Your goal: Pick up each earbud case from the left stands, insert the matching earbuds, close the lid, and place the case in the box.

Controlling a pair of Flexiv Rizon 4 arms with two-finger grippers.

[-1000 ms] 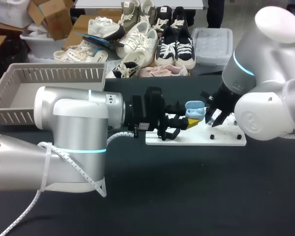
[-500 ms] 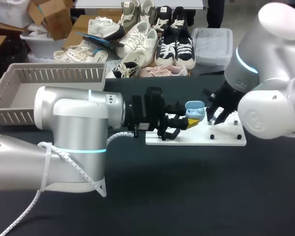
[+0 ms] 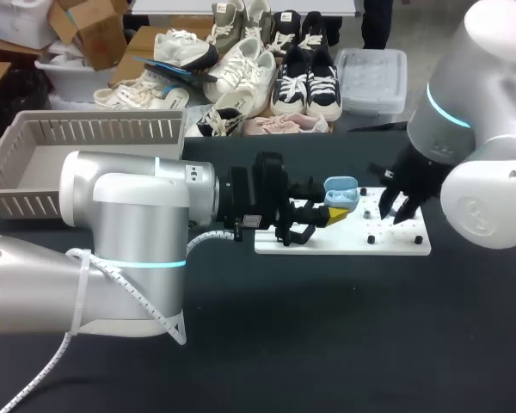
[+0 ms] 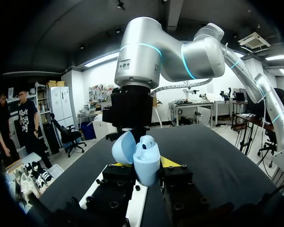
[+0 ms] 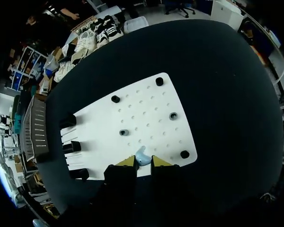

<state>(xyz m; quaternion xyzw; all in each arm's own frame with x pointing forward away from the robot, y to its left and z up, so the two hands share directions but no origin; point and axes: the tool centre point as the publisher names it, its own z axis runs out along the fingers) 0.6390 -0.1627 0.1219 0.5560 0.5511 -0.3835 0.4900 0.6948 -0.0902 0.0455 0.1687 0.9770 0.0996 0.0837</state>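
Note:
A light blue earbud case (image 3: 340, 191) with its lid up sits in my left gripper (image 3: 331, 211), above the middle of the white board (image 3: 396, 242). In the left wrist view the case (image 4: 147, 163) stands upright between the two yellow-tipped fingers, and my left gripper (image 4: 143, 166) is shut on it. My right gripper (image 3: 394, 206) hangs over the board's right part, a short way right of the case. In the right wrist view, my right gripper (image 5: 143, 161) is shut on a small light blue earbud (image 5: 141, 154) above the board's (image 5: 146, 113) near edge.
Several short black pegs (image 5: 173, 116) stick up from the board. Black stands (image 5: 68, 120) line its left end. A grey slatted basket (image 3: 86, 142) sits at the table's back left. The table around the board is dark and bare.
My right gripper has drawn away to the right from the open case, across the board. The left arm and the case have stayed put.

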